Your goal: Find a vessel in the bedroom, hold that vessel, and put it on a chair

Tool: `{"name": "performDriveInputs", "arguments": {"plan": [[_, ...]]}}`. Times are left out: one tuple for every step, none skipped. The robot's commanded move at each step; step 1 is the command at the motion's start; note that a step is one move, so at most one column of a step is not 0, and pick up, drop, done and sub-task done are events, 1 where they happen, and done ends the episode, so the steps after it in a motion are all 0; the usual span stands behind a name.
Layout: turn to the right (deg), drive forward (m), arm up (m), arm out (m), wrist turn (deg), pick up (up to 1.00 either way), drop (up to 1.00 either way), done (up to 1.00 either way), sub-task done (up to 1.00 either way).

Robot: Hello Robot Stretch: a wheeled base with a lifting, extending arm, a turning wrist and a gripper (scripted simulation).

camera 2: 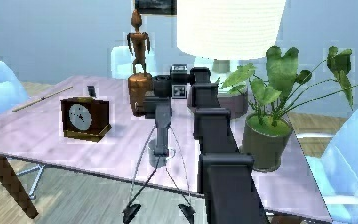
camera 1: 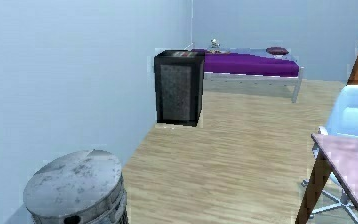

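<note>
A pink-topped table [camera 2: 47,135] runs across the arm side view. My arm's dark bar [camera 2: 222,170] rises over it, with the gripper [camera 2: 159,210] left of it, its thin fingers [camera 2: 137,200] spreading down past the table's near edge. A small grey cup-like vessel [camera 2: 159,150] stands on the table right behind the gripper's body, so I cannot tell whether the gripper holds anything. Pale blue chairs stand at the table's left [camera 2: 2,80], far side [camera 2: 122,60] and right [camera 2: 347,170]. Another pale blue chair [camera 1: 349,115] shows in the forward view.
On the table are a wooden-cased clock [camera 2: 87,118], a wooden figure statue [camera 2: 139,55], potted plants [camera 2: 269,125] and a white lampshade [camera 2: 232,30]. Ahead are a dark cabinet [camera 1: 179,87], a purple-covered bed [camera 1: 252,65], a metal bin [camera 1: 77,190] and a table corner [camera 1: 342,175].
</note>
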Motion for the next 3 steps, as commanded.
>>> {"name": "performDriveInputs", "arguments": {"plan": [[0.0,0.00,0.00,0.00,45.0,0.00,0.00,0.00,0.00],[0.0,0.00,0.00,0.00,45.0,0.00,0.00,0.00,0.00],[0.0,0.00,0.00,0.00,45.0,0.00,0.00,0.00,0.00]]}}
